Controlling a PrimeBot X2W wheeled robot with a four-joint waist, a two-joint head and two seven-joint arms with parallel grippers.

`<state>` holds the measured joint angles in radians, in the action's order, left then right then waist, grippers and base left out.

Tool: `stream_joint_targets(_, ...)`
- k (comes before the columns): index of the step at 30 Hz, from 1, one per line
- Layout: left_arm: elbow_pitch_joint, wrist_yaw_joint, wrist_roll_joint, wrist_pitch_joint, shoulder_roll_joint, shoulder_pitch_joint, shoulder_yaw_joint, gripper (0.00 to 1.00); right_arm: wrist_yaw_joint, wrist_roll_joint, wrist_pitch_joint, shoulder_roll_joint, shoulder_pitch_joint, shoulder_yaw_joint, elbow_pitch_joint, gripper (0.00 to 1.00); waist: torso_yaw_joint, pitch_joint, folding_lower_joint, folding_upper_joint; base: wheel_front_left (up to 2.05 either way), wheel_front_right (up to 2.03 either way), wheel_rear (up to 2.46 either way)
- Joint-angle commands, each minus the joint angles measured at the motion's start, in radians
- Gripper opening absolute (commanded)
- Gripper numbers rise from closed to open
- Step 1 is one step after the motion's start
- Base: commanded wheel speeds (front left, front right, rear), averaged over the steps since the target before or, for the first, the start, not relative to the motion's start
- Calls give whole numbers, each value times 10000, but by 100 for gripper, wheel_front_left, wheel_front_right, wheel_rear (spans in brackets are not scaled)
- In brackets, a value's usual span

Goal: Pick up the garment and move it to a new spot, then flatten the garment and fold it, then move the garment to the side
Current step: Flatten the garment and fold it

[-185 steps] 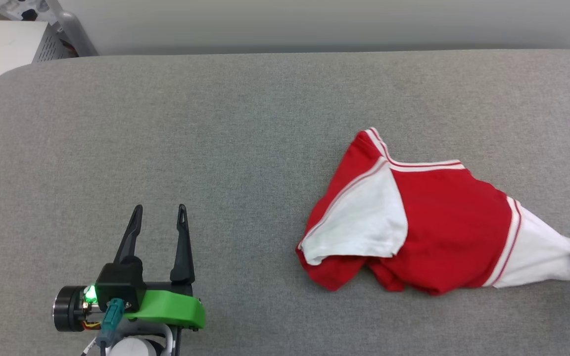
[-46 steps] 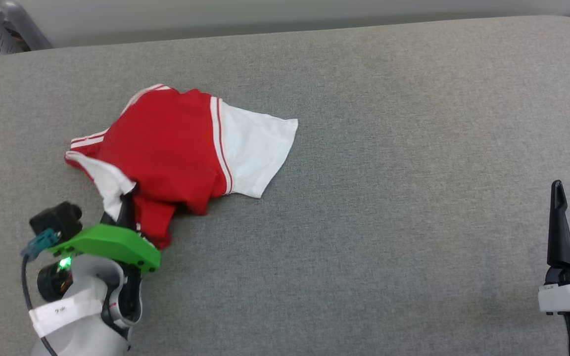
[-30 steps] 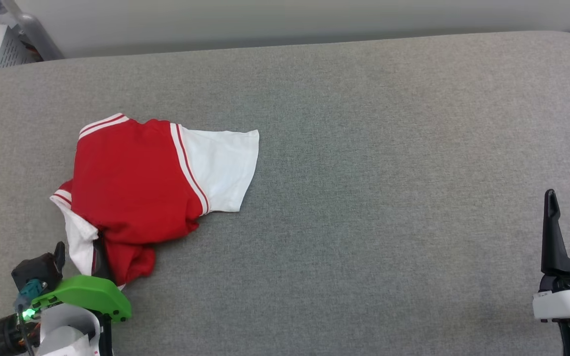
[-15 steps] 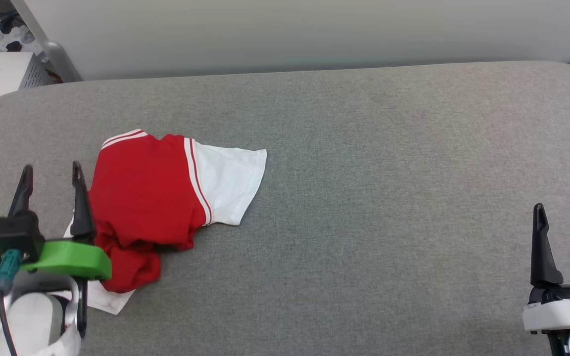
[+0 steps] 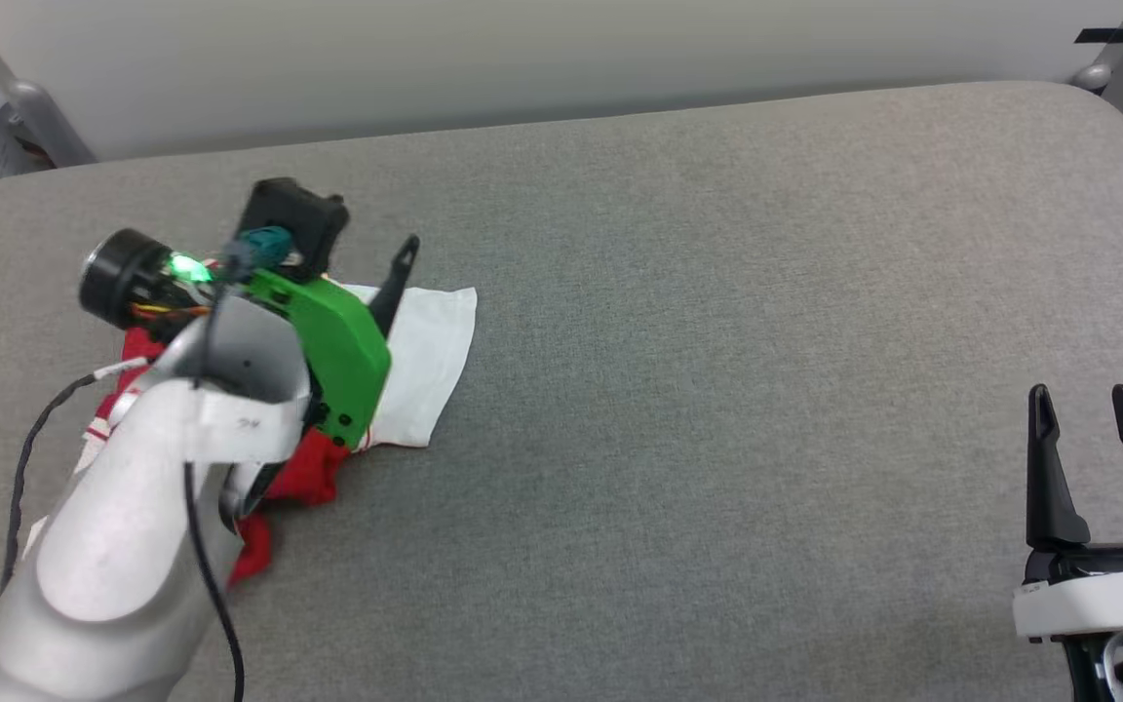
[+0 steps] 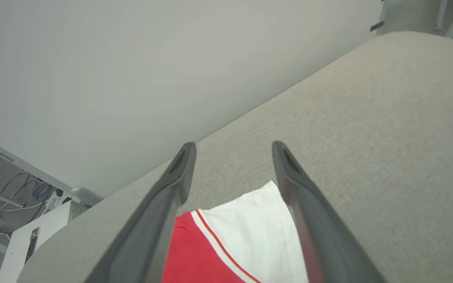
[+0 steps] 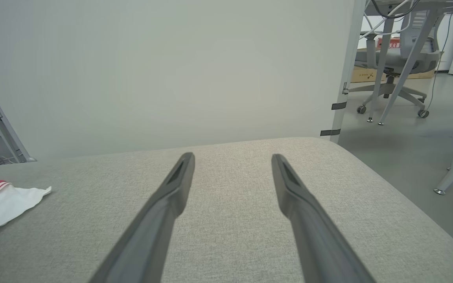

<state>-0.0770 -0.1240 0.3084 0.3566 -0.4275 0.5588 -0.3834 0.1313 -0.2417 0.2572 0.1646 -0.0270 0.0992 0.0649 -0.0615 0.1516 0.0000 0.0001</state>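
Flattening is judged in hand; garment [image 5: 425, 341] sleeve must be pinched by left gripper [image 6: 233, 157], jaws spread empty, right gripper [image 5: 1083, 400] likewise.

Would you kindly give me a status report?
Left gripper, jaws open, over the shirt. Right gripper, jaws open, empty. Shirt crumpled, unheld. Nothing in the way.

Our head camera looks down on the garment [image 5: 425, 361]. Left wrist is close above it, right wrist far; all share its sleeve [image 6: 250, 232].
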Motion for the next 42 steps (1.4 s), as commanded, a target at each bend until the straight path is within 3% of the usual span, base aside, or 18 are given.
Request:
stream_joint_targets(1, -87, -56, 404, 641, -267, 315, -679, 100, -6, -19, 45, 21, 199, -34, -26, 100, -205, 178, 0, -1, 0, 0, 0)
stream_joint_targets(5, -407, -63, 1676, 2152, -785, 1182, -2389, 100, -6, -29, 45, 53, 390, -105, 22, 100, -426, 440, 0, -1, 0, 0, 0)
stream_joint_targets(9, -1065, -64, 2489, 2875, -1163, 1858, -3598, 100, -6, -16, 45, 79, 606, -191, 87, 100, -632, 749, 0, -1, 0, 0, 0)
stream_joint_targets(16, -2720, -66, 3141, 3083, -1344, 2540, -5200, 100, -6, -20, 45, 135, 934, -287, 165, 100, -869, 1235, 0, -1, 0, 0, 0)
stream_joint_targets(27, -5058, -66, 3705, 2398, -1097, 2687, -7030, 100, -6, -23, 46, 234, 1169, -334, 140, 100, -999, 1468, 0, -1, 0, 0, 0)
stream_joint_targets(28, -5148, -66, 3752, 2221, -1088, 2711, -7129, 10, -6, -19, 46, 244, 1156, -324, 128, 100, -984, 1441, 0, -1, 0, 0, 0)
stream_joint_targets(29, -5262, -66, 3809, 2025, -1070, 2734, -7265, 0, -6, -11, 46, 256, 1137, -318, 109, 100, -968, 1396, 0, -1, 0, 0, 0)
stream_joint_targets(35, -5546, -66, 3971, 540, -926, 3217, -7629, 0, -6, 35, 46, 305, 1016, -280, 50, 100, -821, 1051, 0, -1, 0, 0, 0)
stream_joint_targets(42, -5358, -67, 3748, -1507, -155, 4134, -7428, 0, -6, 47, 46, 264, 908, -224, 31, 100, -735, 778, 0, -1, 0, 0, 0)
